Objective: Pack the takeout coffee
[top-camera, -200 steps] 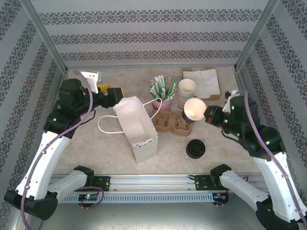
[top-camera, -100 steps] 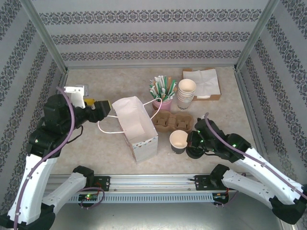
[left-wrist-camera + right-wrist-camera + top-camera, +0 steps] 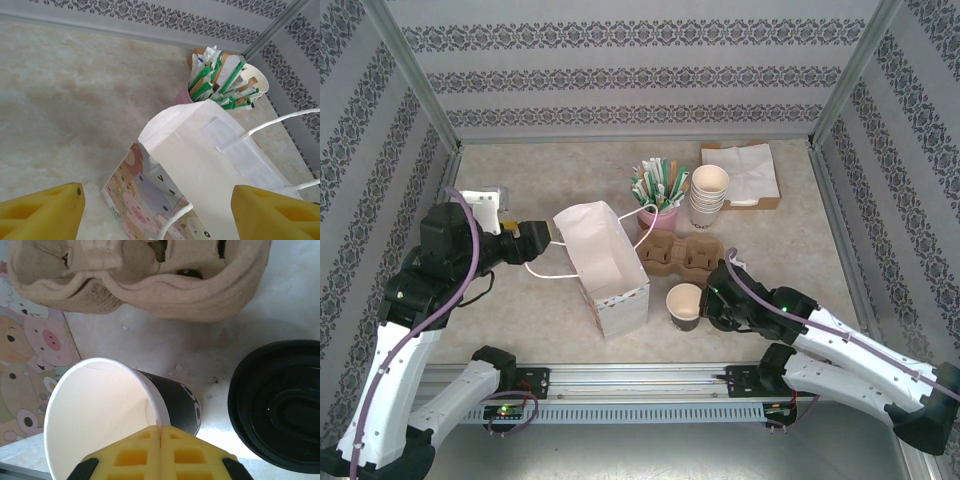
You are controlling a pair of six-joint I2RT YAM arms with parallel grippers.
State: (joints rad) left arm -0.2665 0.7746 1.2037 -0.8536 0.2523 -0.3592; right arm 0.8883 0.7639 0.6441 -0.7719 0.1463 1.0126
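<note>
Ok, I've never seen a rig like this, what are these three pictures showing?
Two robot arms are bolted to a table's near edge. The wide picture looks down from above; the other two come from cameras on each wrist, so the yellow blocks are fingers. On the table: a paper bag, a cardboard carrier, stacked cups, a pink cup of straws, napkins, a black lid. The right gripper is shut on a lidless dark cup at its rim. The left gripper is open near the bag.
</note>
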